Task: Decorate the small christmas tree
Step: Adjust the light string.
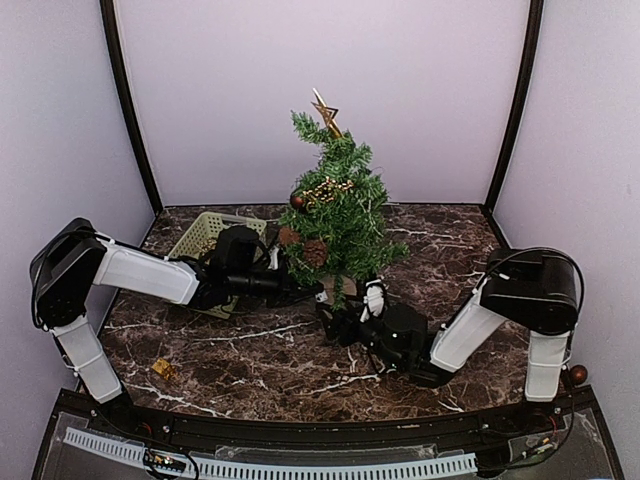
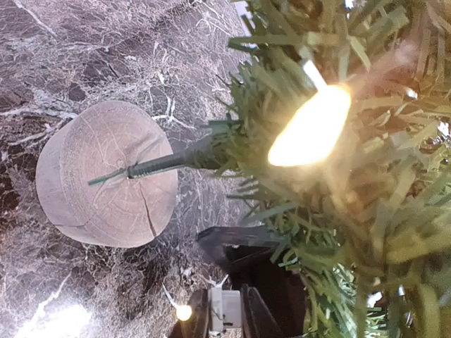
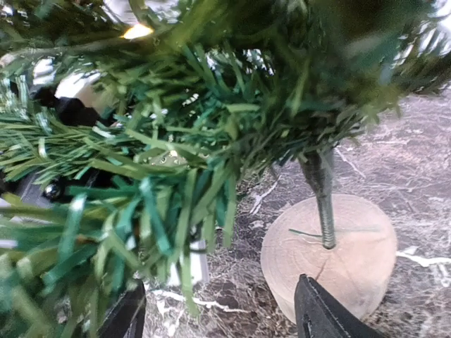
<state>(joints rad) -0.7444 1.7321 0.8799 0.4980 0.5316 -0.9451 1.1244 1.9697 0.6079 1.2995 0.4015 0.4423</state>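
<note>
The small christmas tree (image 1: 338, 215) stands mid-table on its round wooden base (image 2: 106, 176), with a gold star (image 1: 325, 110), pine cones (image 1: 315, 252) and a lit bulb (image 2: 310, 127) on it. My left gripper (image 1: 312, 294) reaches under the lowest branches from the left. In the left wrist view the left gripper (image 2: 227, 310) is shut on a small white block (image 2: 225, 299) of the light string, a tiny lit bulb (image 2: 183, 312) beside it. My right gripper (image 1: 335, 322) sits low in front of the trunk. In the right wrist view it (image 3: 218, 303) is open and empty, the base (image 3: 331, 253) ahead.
A pale green basket (image 1: 205, 240) stands behind the left arm. A small gold ornament (image 1: 163, 370) lies near the front left edge, and a dark red ball (image 1: 577, 375) sits at the far right by the right arm's base. Branches hang low over both grippers.
</note>
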